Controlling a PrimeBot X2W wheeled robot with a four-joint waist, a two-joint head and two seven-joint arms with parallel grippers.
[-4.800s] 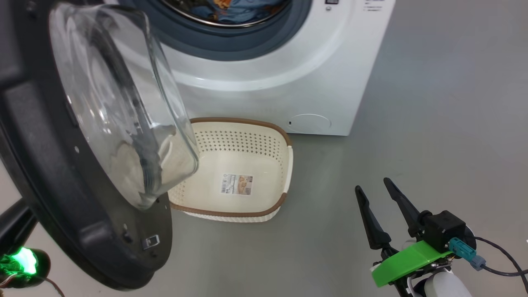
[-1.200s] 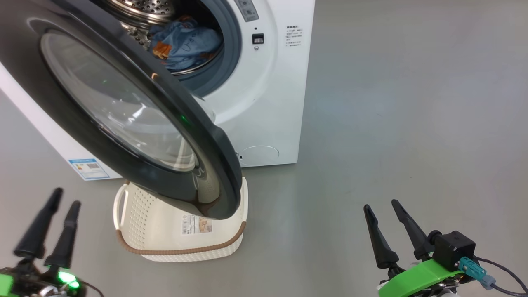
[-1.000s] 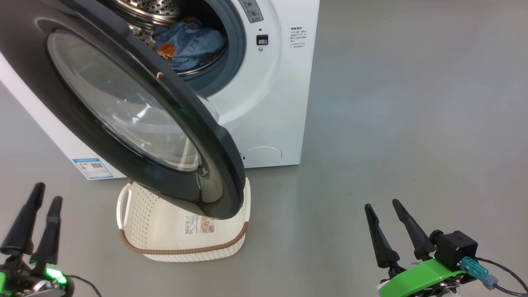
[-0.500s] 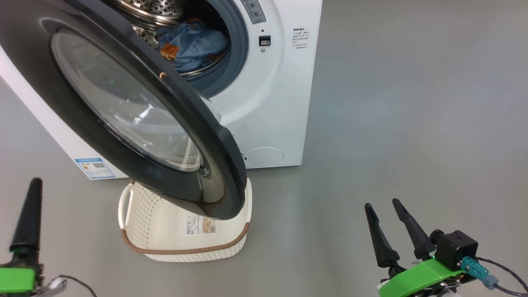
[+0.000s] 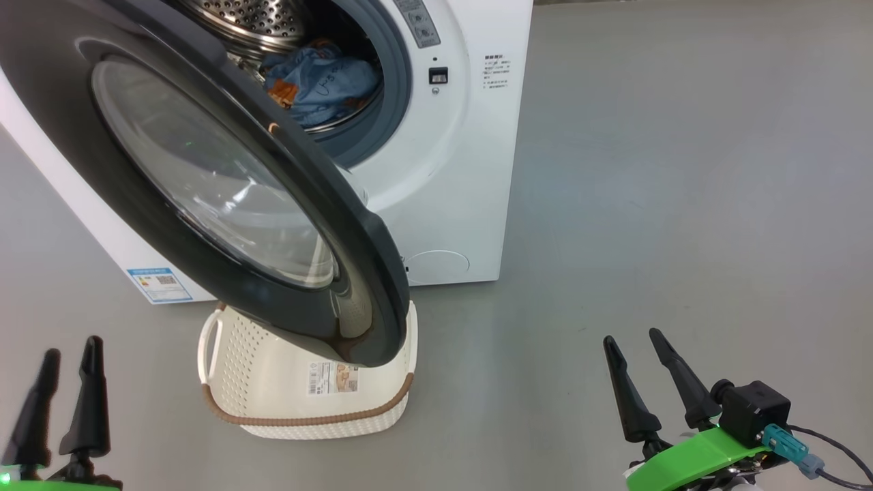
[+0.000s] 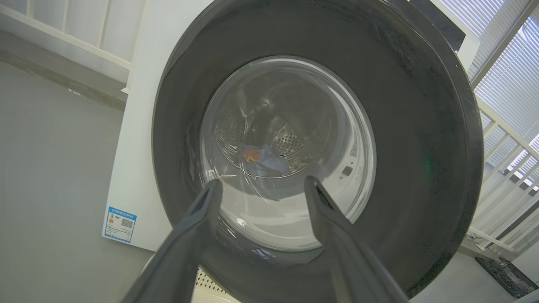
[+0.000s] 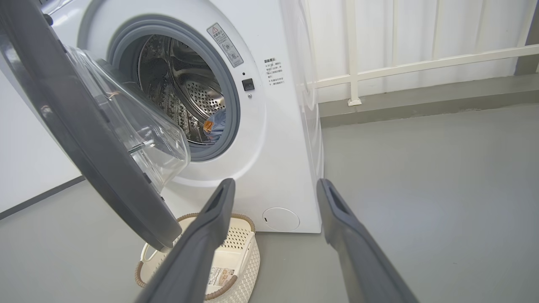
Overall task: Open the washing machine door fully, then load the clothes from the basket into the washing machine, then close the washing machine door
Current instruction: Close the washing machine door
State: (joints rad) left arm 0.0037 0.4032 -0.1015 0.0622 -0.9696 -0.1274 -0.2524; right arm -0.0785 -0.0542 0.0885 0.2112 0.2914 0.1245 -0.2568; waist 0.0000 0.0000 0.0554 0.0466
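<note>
In front of you in the head view, the washer (image 5: 450,170) stands with its door (image 5: 61,136) swung partway out over the basket (image 5: 307,419). The clothes (image 5: 320,82) lie inside the drum (image 5: 273,24). What you see of the basket's bottom is bare, with a sticker (image 5: 333,377) on it. Your left gripper (image 5: 71,348) and right gripper (image 5: 631,337) are both spread apart, holding nothing, well apart from the washer.

In the left wrist view, your released fingers (image 6: 198,227) point at the door's glass (image 6: 286,151); the clothes show blurred through it.

In the right wrist view, your parted fingers (image 7: 210,223) frame the washer's lower front. The clothes sit low in the drum, and the basket is on the floor under the door's edge.
</note>
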